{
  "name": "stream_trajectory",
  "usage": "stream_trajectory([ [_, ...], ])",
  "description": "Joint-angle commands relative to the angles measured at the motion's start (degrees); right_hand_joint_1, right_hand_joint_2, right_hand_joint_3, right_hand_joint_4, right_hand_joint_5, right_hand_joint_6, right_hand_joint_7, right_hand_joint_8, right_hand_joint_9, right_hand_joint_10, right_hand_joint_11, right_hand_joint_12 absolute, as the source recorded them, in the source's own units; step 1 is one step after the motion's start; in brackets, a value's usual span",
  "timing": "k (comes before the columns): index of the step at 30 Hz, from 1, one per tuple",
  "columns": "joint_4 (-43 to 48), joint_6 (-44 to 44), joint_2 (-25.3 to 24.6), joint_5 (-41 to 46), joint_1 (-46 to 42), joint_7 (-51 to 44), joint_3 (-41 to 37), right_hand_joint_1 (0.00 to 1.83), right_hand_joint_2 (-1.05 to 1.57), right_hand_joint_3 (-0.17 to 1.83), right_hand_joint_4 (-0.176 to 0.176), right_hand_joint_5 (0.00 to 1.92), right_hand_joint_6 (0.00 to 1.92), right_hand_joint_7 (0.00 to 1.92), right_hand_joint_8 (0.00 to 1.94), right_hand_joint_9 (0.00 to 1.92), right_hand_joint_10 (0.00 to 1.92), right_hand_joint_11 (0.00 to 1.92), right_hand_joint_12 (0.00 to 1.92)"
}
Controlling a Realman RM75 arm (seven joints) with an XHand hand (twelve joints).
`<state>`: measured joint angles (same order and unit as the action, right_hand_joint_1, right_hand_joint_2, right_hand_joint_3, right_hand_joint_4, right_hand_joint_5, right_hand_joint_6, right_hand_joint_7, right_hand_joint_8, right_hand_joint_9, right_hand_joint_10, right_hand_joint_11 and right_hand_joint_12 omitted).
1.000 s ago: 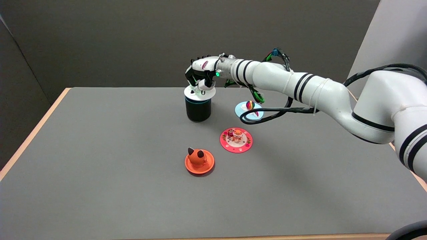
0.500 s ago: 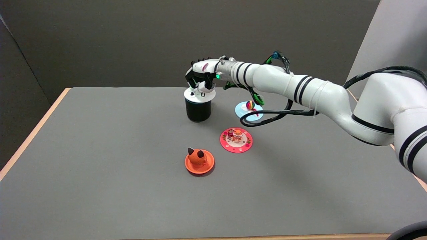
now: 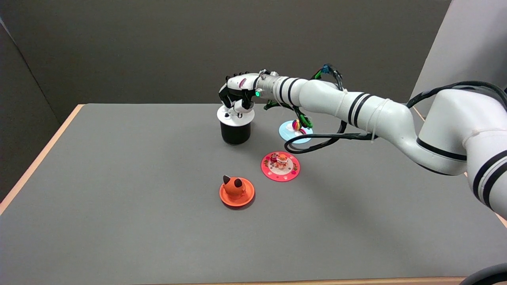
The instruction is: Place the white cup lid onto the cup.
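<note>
A black cup (image 3: 235,133) stands upright on the far middle of the grey table (image 3: 119,190). The white cup lid (image 3: 235,117) lies flat across its mouth and covers the rim. My right hand (image 3: 237,92) hangs directly over the lid, fingers curled downward and pinching the small white knob on top of it. The arm stretches in from the lower right, and its cables dangle over the table to the right of the cup.
A light blue lid (image 3: 295,132) with a colourful ball figure lies right of the cup, partly under a black cable loop. A pink lid (image 3: 280,166) and an orange lid (image 3: 237,192) with a fox-eared figure lie nearer the front.
The hand has lowered the white lid onto the cup; the blue band at the cup's rim that showed under it is now covered. Hand and cup have barely moved sideways.
</note>
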<state>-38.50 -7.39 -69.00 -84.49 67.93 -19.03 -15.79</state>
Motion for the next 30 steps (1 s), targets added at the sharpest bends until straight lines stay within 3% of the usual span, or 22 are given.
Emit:
stream_trajectory([
  [1, -0.31, -0.36, -0.03, -0.08, -0.42, -0.06, -1.53, 0.98, 1.38, 0.13, 0.012, 0.50, 1.71, 0.39, 1.88, 0.42, 1.23, 0.47, 0.81],
  [2, -0.31, -0.36, 0.05, -0.16, -0.50, -0.06, -1.54, 1.01, 1.40, 0.06, -0.001, 0.52, 1.67, 0.39, 1.86, 0.43, 1.18, 0.48, 0.80],
  [6, -0.71, -0.28, 0.29, -0.24, -0.58, -0.06, -1.54, 1.05, 1.35, 0.11, -0.040, 0.59, 1.57, 0.40, 1.86, 0.39, 1.14, 0.52, 0.61],
  [7, -0.79, -0.28, 0.29, -0.24, -0.58, -0.06, -1.54, 1.01, 1.30, 0.15, -0.034, 0.60, 1.55, 0.38, 1.62, 0.39, 1.12, 0.52, 0.55],
  [8, -0.87, -0.36, 0.29, -0.32, -0.57, -0.06, -1.54, 0.93, 1.22, 0.21, -0.021, 0.61, 1.54, 0.35, 1.17, 0.39, 1.10, 0.55, 0.48],
  [13, -1.03, -0.12, 0.37, -0.32, -0.64, -0.06, -1.54, 0.98, 1.18, 0.22, -0.054, 0.67, 1.46, 0.55, 0.87, 0.45, 0.93, 0.50, 0.46],
  [14, -1.11, -0.04, 0.37, -0.32, -0.64, -0.06, -1.54, 0.97, 0.86, 0.73, -0.073, 0.71, 0.52, 0.58, 0.78, 0.45, 0.91, 0.54, 0.32],
  [19, -1.43, -0.04, 0.37, -0.32, -0.64, -0.06, -1.54, 0.92, 0.79, 0.88, -0.112, 0.78, 0.33, 0.74, 0.47, 0.52, 0.70, 0.51, 0.33],
  [28, -1.59, 0.12, 0.45, -0.32, -0.81, -0.06, -2.09, 0.98, 0.78, 0.83, -0.122, 0.77, 0.26, 0.77, 0.33, 0.55, 0.54, 0.49, 0.29],
  [30, -1.67, 0.12, 0.53, -0.32, -0.82, -0.06, -2.09, 0.91, 0.75, 0.94, -0.122, 0.77, 0.24, 0.76, 0.32, 0.53, 0.55, 0.47, 0.32],
])
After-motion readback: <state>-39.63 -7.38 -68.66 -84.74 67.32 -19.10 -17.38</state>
